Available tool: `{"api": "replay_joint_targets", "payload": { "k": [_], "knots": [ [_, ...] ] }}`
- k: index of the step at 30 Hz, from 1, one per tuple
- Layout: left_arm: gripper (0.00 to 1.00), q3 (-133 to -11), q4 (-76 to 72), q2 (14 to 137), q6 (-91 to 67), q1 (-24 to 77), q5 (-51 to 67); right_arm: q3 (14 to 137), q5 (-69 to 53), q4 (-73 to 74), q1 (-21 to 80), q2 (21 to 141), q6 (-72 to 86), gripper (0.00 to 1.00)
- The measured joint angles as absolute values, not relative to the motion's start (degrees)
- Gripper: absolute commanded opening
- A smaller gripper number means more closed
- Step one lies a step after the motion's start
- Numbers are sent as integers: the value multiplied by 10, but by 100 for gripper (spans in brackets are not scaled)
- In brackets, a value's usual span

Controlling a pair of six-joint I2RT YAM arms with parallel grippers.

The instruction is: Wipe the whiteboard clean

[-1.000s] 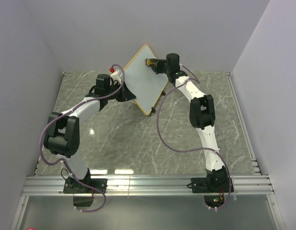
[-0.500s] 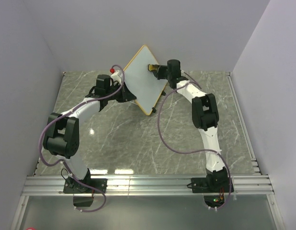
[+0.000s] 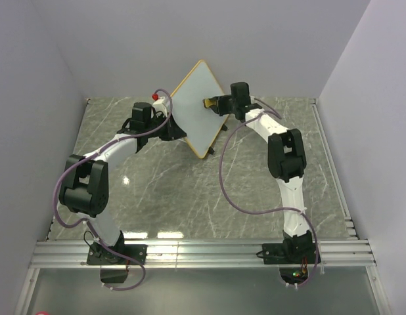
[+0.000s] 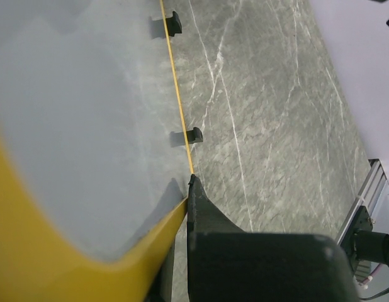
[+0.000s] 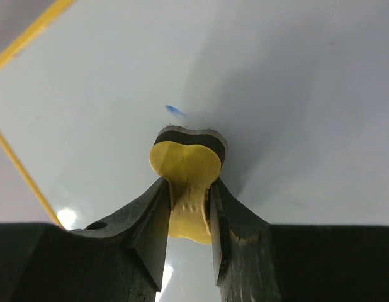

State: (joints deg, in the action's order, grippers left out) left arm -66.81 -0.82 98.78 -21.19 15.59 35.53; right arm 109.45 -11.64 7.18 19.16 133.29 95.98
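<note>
The whiteboard (image 3: 195, 108) with a yellow-orange rim stands tilted on one corner at the back of the table. My left gripper (image 3: 179, 131) is shut on its lower left edge; in the left wrist view the rim (image 4: 87, 251) sits against my black finger (image 4: 204, 214). My right gripper (image 3: 213, 103) is shut on the yellow bone-shaped eraser (image 5: 185, 179) and presses its dark felt against the board face (image 5: 289, 94). A small blue mark (image 5: 175, 111) shows just above the eraser.
Black blocky feet (image 4: 194, 134) stick out from the board's edge over the grey marble table (image 3: 190, 197). Grey walls close in the back and sides. A metal rail (image 3: 203, 252) runs along the near edge.
My right gripper has slid the eraser down the board face and a little to the right. The left gripper and the board have stayed in place.
</note>
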Motion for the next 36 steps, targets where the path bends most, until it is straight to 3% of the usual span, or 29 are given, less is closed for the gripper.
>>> {"api": "replay_joint_targets", "payload": {
  "k": [11,25,36],
  "knots": [
    [0,-669,-10,984,-234,163,356,1341,-104,90,183,1474,1016,0],
    [0,-668,-5,976,-206,177,358,1181,-57,91,154,1420,1004,0],
    [0,-668,-1,973,-157,190,367,1227,-44,171,149,1431,961,0]
  ]
}}
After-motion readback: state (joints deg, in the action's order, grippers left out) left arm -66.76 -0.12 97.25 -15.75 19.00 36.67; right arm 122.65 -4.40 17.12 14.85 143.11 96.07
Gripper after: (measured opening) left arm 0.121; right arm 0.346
